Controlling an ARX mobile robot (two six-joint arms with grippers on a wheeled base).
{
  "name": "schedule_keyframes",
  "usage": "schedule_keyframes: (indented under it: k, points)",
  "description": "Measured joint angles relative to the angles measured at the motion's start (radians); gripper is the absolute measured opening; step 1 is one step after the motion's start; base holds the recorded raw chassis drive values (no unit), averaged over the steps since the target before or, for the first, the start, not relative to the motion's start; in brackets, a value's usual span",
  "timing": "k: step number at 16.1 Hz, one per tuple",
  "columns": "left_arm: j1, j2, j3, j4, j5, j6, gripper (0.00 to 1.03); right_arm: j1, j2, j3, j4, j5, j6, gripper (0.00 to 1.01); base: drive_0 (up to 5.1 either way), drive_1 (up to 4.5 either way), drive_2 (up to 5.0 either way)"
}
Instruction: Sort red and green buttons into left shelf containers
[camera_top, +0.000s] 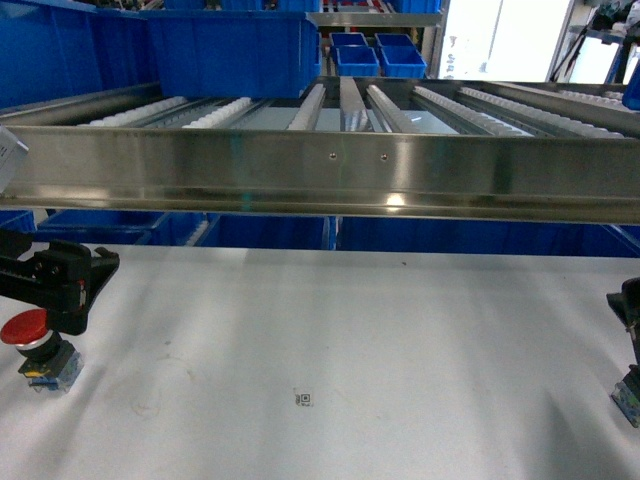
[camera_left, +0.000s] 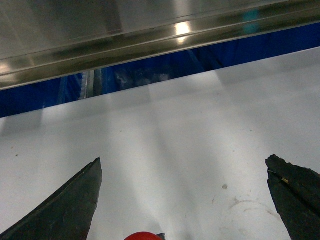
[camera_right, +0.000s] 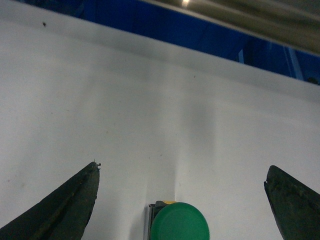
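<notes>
The red button (camera_top: 26, 327), with its dark blue-and-yellow base, stands on the white table at the far left. My left gripper (camera_top: 58, 297) hovers just above and behind it, open. In the left wrist view the red cap (camera_left: 144, 236) peeks in at the bottom edge, between the spread fingers of the left gripper (camera_left: 184, 158). The green button (camera_right: 180, 223) stands between the wide-open fingers of my right gripper (camera_right: 183, 166), untouched. In the head view only its base (camera_top: 628, 396) shows, under the right gripper (camera_top: 627, 312). Large blue containers (camera_top: 235, 50) sit on the upper left shelf.
A steel roller shelf with a broad front rail (camera_top: 320, 170) spans the view above the table's (camera_top: 330, 340) far edge. Smaller blue trays (camera_top: 365, 55) stand far behind. More blue bins (camera_top: 270, 232) line the space under the rail.
</notes>
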Motion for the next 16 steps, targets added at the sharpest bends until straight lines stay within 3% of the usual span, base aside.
schedule_keyframes:
  k: [4, 16]
  points:
    - [-0.014, 0.000, 0.000, -0.006, 0.005, -0.007, 0.98, -0.017, 0.177, 0.066, -0.005, 0.013, -0.026, 0.98, 0.0, 0.00, 0.0]
    - [-0.016, 0.015, 0.000, -0.002, -0.004, -0.027, 0.98, -0.063, 0.338, 0.138, -0.060, 0.009, -0.008, 0.98, 0.0, 0.00, 0.0]
